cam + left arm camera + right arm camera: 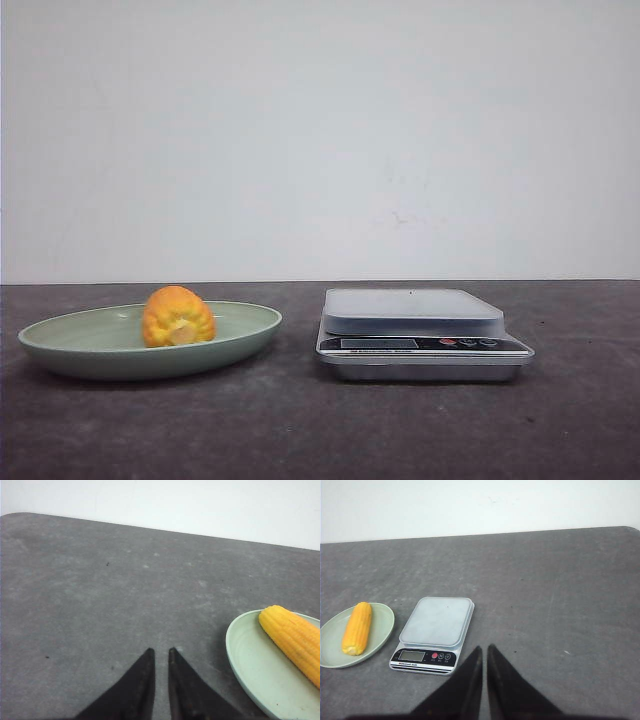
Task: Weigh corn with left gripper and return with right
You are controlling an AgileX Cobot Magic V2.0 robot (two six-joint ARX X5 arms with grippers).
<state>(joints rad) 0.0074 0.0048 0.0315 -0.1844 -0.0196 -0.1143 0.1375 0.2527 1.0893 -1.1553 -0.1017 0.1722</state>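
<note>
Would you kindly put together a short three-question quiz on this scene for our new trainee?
1. True or false: the corn lies on the scale.
2. What holds the corn: A) green plate B) scale C) bare table?
3. Is the left gripper holding anything?

Key: 1. False. 2. A. 3. No; its fingers are nearly together over bare table, empty, as are the right gripper's.
</note>
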